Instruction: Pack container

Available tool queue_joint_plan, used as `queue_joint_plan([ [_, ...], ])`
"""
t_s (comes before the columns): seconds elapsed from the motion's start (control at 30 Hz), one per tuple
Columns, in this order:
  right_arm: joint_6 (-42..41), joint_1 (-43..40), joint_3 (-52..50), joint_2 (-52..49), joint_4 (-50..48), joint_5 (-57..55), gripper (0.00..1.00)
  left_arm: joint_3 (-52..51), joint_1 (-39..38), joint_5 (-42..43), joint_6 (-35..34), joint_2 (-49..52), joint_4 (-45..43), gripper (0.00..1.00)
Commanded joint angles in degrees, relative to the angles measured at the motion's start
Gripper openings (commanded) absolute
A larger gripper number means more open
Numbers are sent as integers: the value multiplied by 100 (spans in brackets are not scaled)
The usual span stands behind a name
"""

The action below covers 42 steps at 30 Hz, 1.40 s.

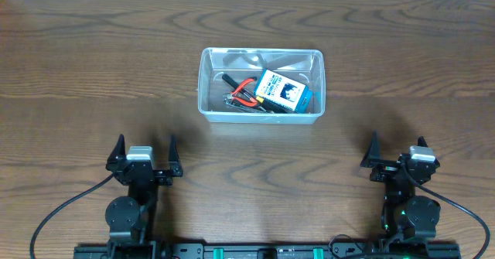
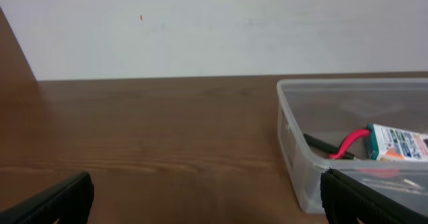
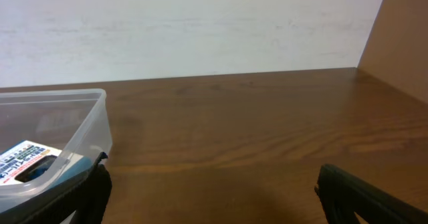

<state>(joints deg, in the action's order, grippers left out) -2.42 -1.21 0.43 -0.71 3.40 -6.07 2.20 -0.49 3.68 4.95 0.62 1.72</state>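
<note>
The left pincer [image 1: 145, 141] and the right pincer [image 1: 398, 140] sit open, facing the container [image 1: 259, 119].

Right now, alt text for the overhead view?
A clear plastic container sits mid-table on dark wood, holding a blue-and-white box and a red-handled tool. The left gripper and right gripper are open and empty on the robot's side, apart from the container.

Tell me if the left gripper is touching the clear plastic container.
Apart. In the overhead view, a stretch of bare table separates the open left gripper from the container, which sits farther out toward the middle.
</note>
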Motion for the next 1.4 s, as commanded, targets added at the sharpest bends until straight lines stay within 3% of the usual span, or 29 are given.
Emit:
queue_joint_plan([
  [0.0, -74, 44, -11, 42, 20, -57, 99, -114, -24, 35, 37, -50, -15, 98],
  [0.37, -74, 44, -11, 42, 20, -57, 99, -197, -24, 33, 48, -52, 79, 98],
  [0.6, -74, 44, -11, 42, 20, -57, 99, -197, -24, 33, 411, -52, 79, 98],
  [1.37, -74, 44, -11, 42, 20, -57, 99, -197, -24, 33, 404, -28, 186, 98],
])
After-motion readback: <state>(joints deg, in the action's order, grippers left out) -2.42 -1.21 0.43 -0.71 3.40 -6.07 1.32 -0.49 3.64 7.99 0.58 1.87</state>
